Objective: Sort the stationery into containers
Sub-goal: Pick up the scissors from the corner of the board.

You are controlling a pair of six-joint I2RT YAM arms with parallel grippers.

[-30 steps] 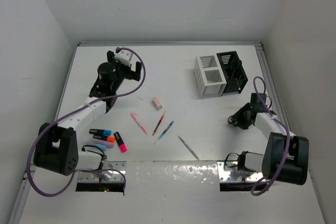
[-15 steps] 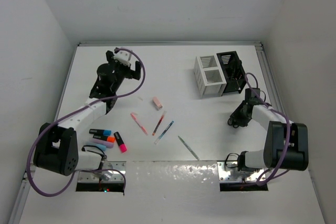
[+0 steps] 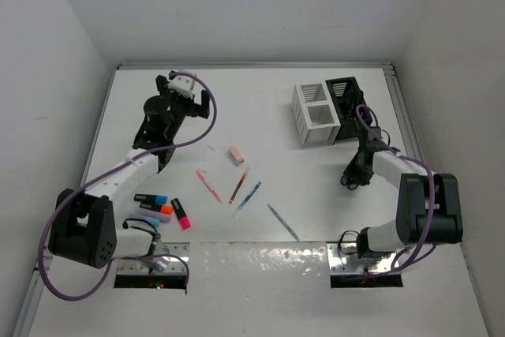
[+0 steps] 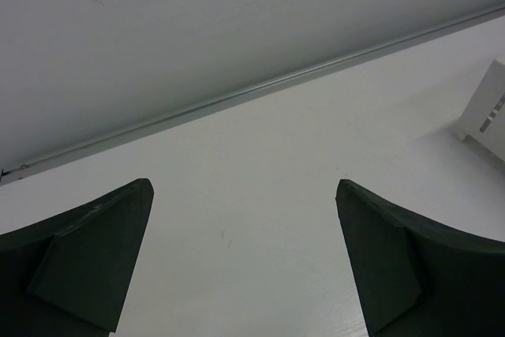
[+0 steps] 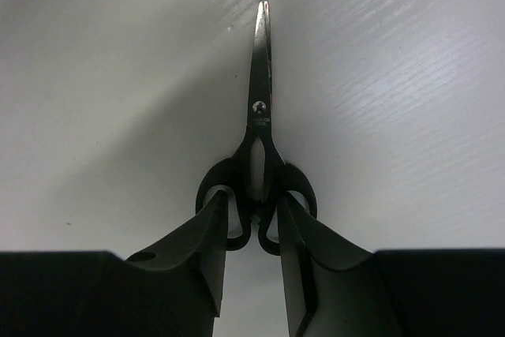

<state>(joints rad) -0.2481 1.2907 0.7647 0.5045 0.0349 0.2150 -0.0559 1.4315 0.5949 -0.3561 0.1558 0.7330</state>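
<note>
The black-handled scissors (image 5: 260,116) lie flat on the white table, blades shut and pointing away from my right wrist. My right gripper (image 5: 251,207) is low over the handles with a fingertip in each loop. Its jaws are narrowed round the middle of the handles, and a sliver of table shows on each side. From above, this gripper (image 3: 351,177) sits just in front of the black container (image 3: 349,108). The white container (image 3: 314,116) stands beside it. My left gripper (image 3: 185,92) hovers wide open at the far left, with nothing between its fingers (image 4: 95,250).
A pink eraser (image 3: 236,155) lies mid-table. Pink (image 3: 208,185), red (image 3: 239,185), blue (image 3: 247,198) and grey (image 3: 282,222) pens lie nearer the front. Several highlighters (image 3: 162,208) lie by the left arm's base. A corner of the white container (image 4: 485,112) shows in the left wrist view.
My right arm has turned a little, and its jaws have narrowed over the scissor handles. The left arm has barely shifted.
</note>
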